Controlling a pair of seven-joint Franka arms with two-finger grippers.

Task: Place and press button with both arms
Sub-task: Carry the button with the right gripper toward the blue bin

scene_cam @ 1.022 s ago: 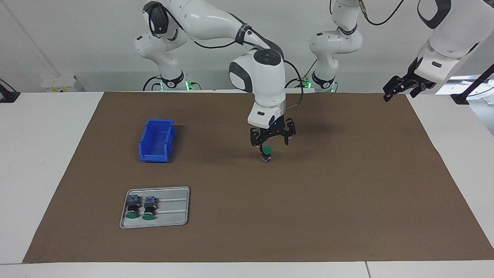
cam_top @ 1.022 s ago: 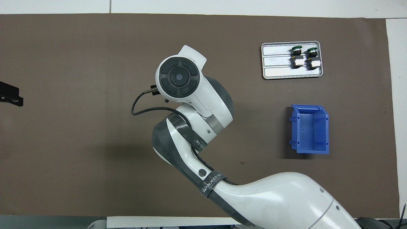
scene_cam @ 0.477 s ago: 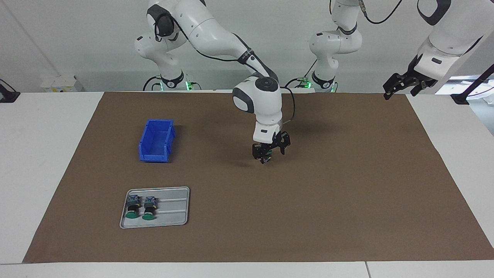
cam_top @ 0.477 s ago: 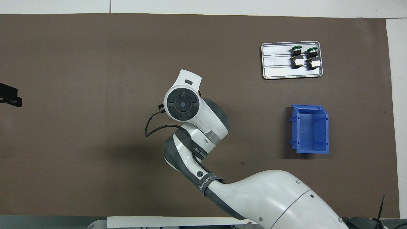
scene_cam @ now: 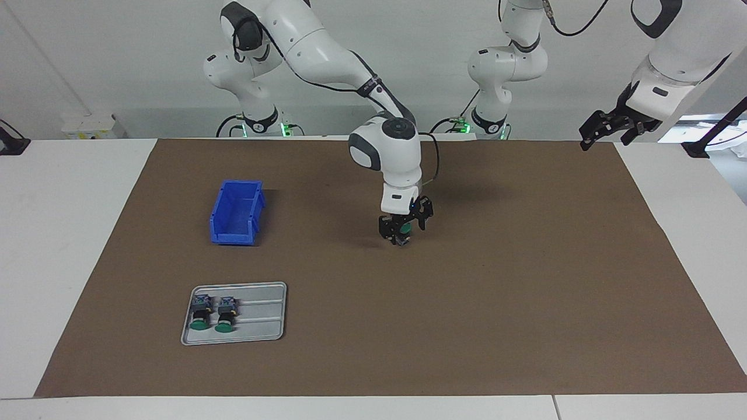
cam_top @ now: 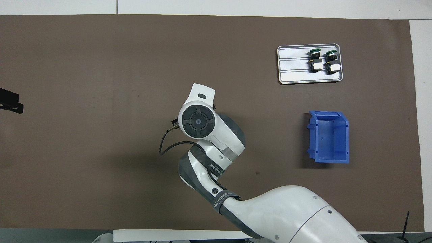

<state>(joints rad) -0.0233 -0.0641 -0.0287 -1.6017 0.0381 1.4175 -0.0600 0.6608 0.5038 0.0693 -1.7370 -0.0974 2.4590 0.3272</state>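
Note:
A green-capped button (scene_cam: 404,235) sits between the fingers of my right gripper (scene_cam: 402,240), which is still open and starting to close on it. The gripper points straight down at the middle of the brown mat (scene_cam: 525,280), with the button's lower end at or just above the mat; I cannot tell if it touches. In the overhead view the right arm's wrist (cam_top: 197,121) hides both the gripper and the button. My left gripper (scene_cam: 607,131) waits raised over the mat's corner at the left arm's end, open and holding nothing; only its tip (cam_top: 10,103) shows in the overhead view.
A grey tray (scene_cam: 262,315) (cam_top: 293,64) at the right arm's end holds two more green-capped buttons (scene_cam: 201,315) (scene_cam: 224,314) lying on their sides. A blue bin (scene_cam: 236,213) (cam_top: 329,136) stands nearer to the robots than the tray.
My right gripper has come down over the button from well above the mat to mat level at the middle. The left arm has barely moved.

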